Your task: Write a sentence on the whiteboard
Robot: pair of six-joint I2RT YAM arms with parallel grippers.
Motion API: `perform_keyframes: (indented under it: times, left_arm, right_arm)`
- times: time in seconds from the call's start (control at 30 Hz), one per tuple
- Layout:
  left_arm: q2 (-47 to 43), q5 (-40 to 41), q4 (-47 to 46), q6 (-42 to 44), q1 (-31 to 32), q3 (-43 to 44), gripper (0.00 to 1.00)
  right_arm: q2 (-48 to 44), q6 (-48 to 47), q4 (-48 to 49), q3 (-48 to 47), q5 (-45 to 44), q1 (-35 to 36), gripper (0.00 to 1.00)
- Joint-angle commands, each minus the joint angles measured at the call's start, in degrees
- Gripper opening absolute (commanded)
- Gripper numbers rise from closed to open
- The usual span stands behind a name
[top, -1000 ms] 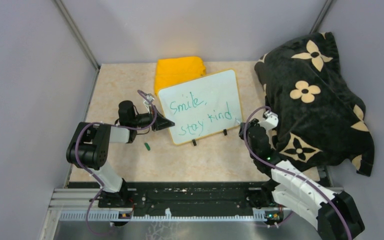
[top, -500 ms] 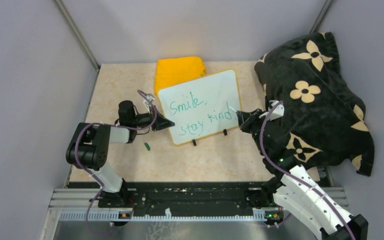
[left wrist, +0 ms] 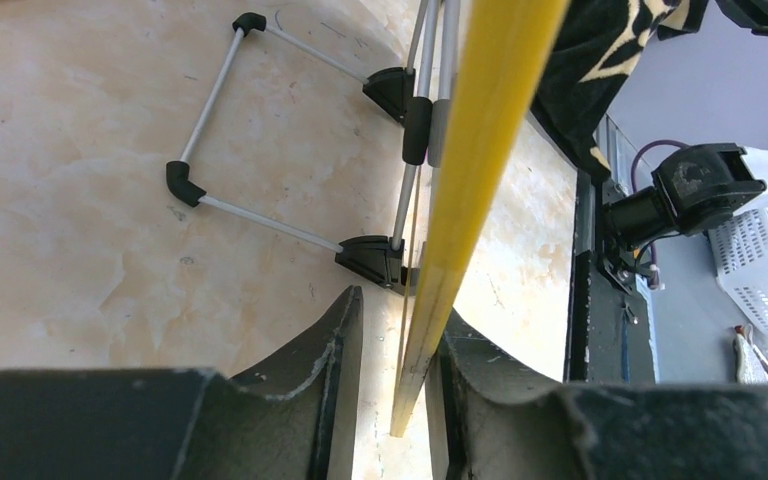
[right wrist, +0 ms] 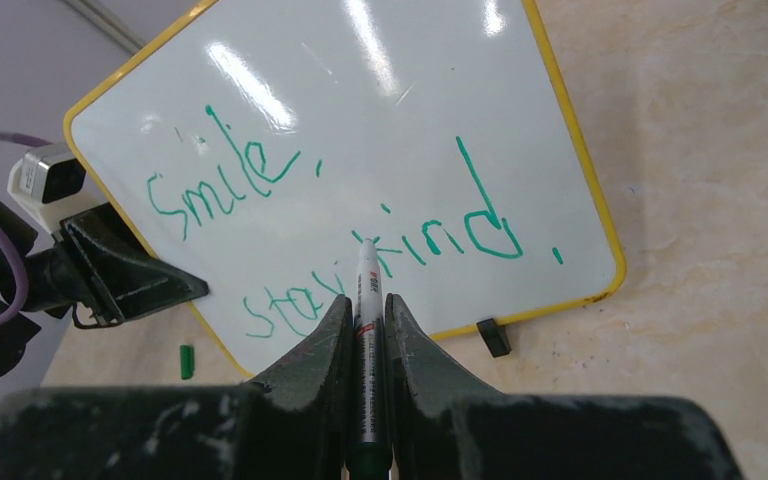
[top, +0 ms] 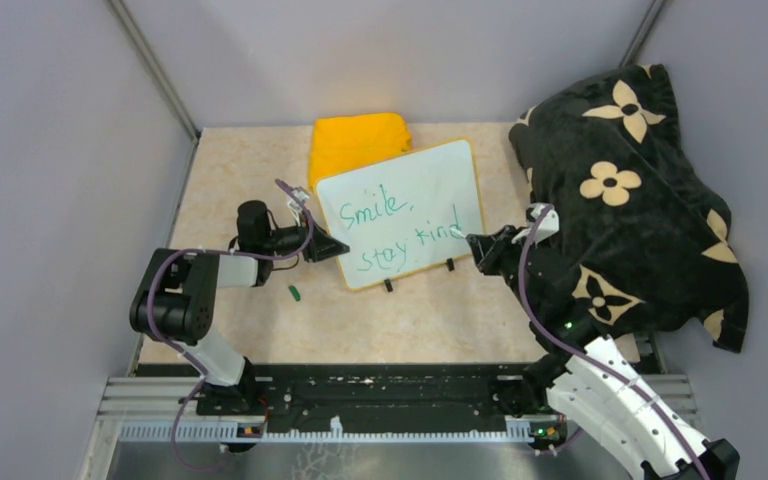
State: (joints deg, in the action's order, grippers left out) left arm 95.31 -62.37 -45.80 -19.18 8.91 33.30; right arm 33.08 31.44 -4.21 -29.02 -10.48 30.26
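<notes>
The whiteboard [top: 400, 205], white with a yellow rim, leans tilted on a wire stand at mid table. It bears the sentence [top: 400, 228] "Smile, stay kind." in green, also seen in the right wrist view [right wrist: 360, 220]. My left gripper [top: 332, 247] is opening around the board's lower left rim [left wrist: 470, 180], which runs between its jaws [left wrist: 400, 310]. My right gripper [top: 475, 243] is shut on a white marker [right wrist: 366, 270]. The marker tip points at the board near "kind". I cannot tell whether it touches.
A green marker cap [top: 295, 293] lies on the table left of the board, also in the right wrist view [right wrist: 187, 361]. A folded yellow cloth [top: 358, 140] lies behind the board. A black flowered blanket [top: 625, 190] fills the right side. Black clips [right wrist: 493, 337] hold the board's lower edge.
My right arm has risen and turned, keeping the marker at the board's right edge by "kind". The left gripper has opened a little, but it and the board have stayed in place.
</notes>
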Motion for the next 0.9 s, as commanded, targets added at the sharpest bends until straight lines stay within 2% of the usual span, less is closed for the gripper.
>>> perform_keyframes:
  times: [0.0,0.57,0.87]
  left_arm:
    - [-1.59,2.59,2.8,2.3,0.23,0.01,0.35]
    - [-4.81,4.52,5.32,3.3,0.67,-0.78,0.59]
    - [-9.16,8.26,11.9,6.35,0.76,-1.26,0.73]
  right_arm:
    - [-0.91,-1.77,0.11,-3.27,0.76,0.15,0.0]
    - [-1.35,-2.17,-0.98,-3.58,0.72,0.12,0.0]
    - [-1.41,-2.74,-0.17,-3.47,1.95,0.14,0.0]
